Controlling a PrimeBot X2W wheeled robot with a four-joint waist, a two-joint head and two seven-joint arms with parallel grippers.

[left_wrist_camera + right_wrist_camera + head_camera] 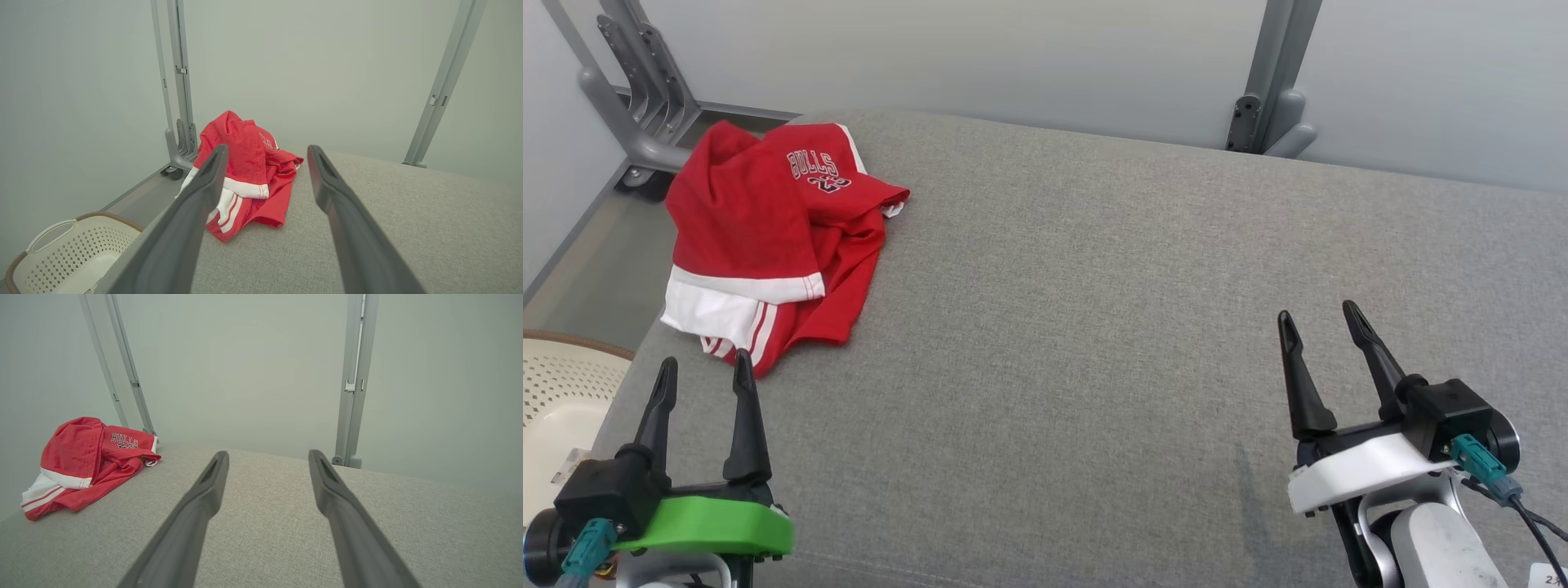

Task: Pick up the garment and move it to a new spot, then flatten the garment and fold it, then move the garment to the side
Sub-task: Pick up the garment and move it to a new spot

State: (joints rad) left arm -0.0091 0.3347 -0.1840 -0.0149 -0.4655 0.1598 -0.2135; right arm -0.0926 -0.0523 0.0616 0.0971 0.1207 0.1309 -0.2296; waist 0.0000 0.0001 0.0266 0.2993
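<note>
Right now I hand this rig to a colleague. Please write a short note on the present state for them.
Left gripper: open, empty, close to the front edge of the garment.
Right gripper: open, empty, above the bare grey surface, far from the garment.
The garment: red and white, crumpled at the far left corner of the grey surface.
Done: nothing yet.
To do: pick up, move, flatten, fold, set aside.

Left gripper low at left, jaws apart, empty; right gripper likewise at right.
</note>
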